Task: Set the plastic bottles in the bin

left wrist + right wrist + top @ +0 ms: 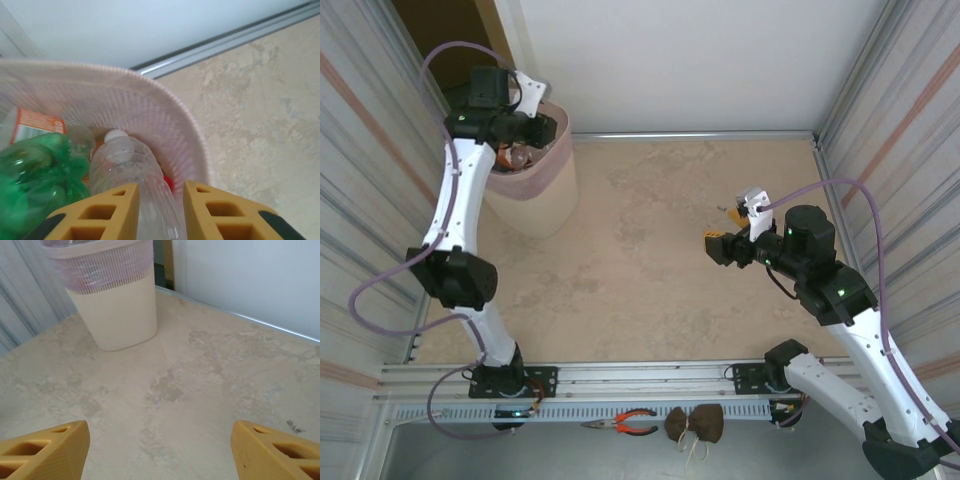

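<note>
Right gripper [161, 435]: jaws wide apart, nothing held, hovers over the table [175, 380], likely waiting clear of the drop
Left gripper [160, 195]: opening above 1 clear bottle [125, 165], already released into the bin [545, 205]
Bin: far-left corner, already holding a green bottle [35, 175] among others

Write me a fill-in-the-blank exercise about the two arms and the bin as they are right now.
The left gripper is opening above a clear bottle whose cap is ___.
The crumpled bottle beside it in the bin is ___.
The jaws of the right gripper stand ___ above the table.
Missing words: white; green; open.
</note>
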Robot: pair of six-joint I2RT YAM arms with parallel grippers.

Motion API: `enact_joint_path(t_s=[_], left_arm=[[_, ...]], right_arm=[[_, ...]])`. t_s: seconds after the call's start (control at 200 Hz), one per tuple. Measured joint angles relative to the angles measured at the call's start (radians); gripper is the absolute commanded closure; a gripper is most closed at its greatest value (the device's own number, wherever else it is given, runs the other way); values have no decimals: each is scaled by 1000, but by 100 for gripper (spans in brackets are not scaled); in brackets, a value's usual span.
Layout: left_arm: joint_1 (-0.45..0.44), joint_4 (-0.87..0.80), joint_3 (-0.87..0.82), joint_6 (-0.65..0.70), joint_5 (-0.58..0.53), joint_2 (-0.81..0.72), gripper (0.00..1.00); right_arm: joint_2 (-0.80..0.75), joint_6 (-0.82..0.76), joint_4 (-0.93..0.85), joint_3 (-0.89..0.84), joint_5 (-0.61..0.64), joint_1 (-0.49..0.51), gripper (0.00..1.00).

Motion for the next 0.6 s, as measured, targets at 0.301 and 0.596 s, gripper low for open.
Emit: enact_joint_path(t_s=[0.301, 0.596], left_arm=[[-1, 94, -247, -70, 45, -357, 62], [-1, 202, -704, -158, 2, -644, 53]], right_arm=[[2, -33, 2, -3, 71, -32, 25], [17, -50, 62, -103, 144, -131, 22]])
